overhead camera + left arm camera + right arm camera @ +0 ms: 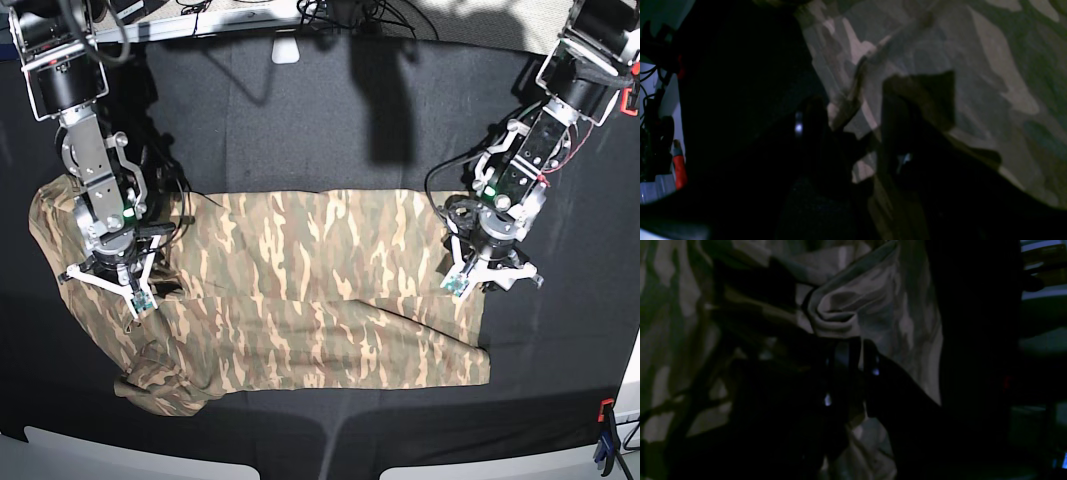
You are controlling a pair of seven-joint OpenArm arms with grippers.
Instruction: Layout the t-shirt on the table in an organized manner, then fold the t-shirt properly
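One camouflage t-shirt [300, 300] lay spread across the black desk [330, 130] between two arms. The right gripper's fingers [870, 356] stood nearly closed, pinching a bunched fold of it; the left gripper's fingers [813, 113] stood part open over its edge, holding nothing.

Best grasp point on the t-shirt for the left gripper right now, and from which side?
The t-shirt's side edge, right below the left gripper, approached from above. In the base view that edge runs straight over the black table and lies flat, so open jaws can straddle it and pinch. The right gripper sits on the bunched opposite end.
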